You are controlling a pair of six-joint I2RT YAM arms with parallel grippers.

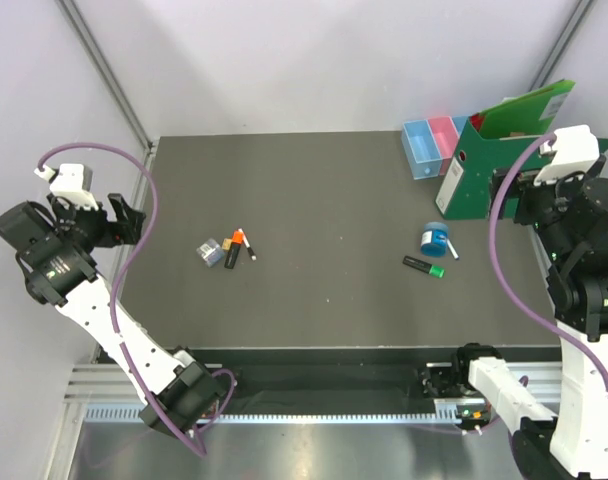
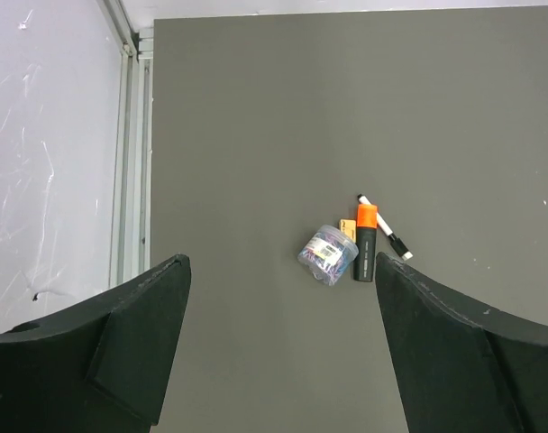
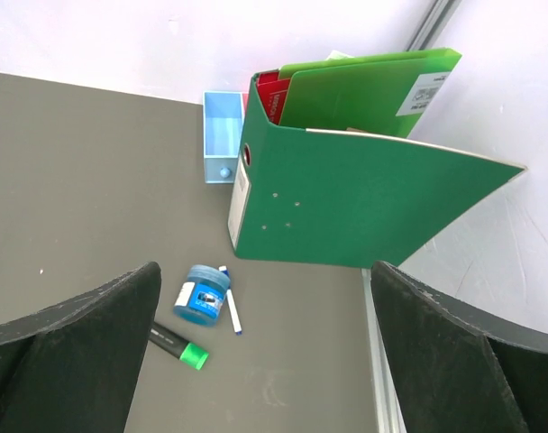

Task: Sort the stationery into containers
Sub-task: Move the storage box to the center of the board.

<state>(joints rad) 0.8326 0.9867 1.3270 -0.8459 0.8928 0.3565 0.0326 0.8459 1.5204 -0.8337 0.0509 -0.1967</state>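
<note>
On the left, a black marker with an orange cap (image 1: 233, 248) (image 2: 365, 242), a thin white pen (image 1: 247, 246) (image 2: 384, 227) and a small clear tub of coloured clips (image 1: 210, 251) (image 2: 328, 254) lie together. On the right lie a round blue tub (image 1: 435, 239) (image 3: 202, 294), a white pen (image 1: 451, 246) (image 3: 230, 311) and a green-capped marker (image 1: 424, 266) (image 3: 178, 345). The light blue bin (image 1: 421, 148) (image 3: 223, 149) and pink bin (image 1: 444, 134) show at the back right; another blue bin is partly hidden behind the binder. My left gripper (image 1: 132, 215) (image 2: 281, 263) and right gripper (image 1: 512, 192) (image 3: 265, 268) are open, empty and raised.
A big green binder (image 1: 494, 160) (image 3: 364, 198) stands upright at the back right, against the bins. The dark mat's left edge meets a metal rail (image 2: 134, 162); its right edge (image 3: 371, 361) runs just past the binder.
</note>
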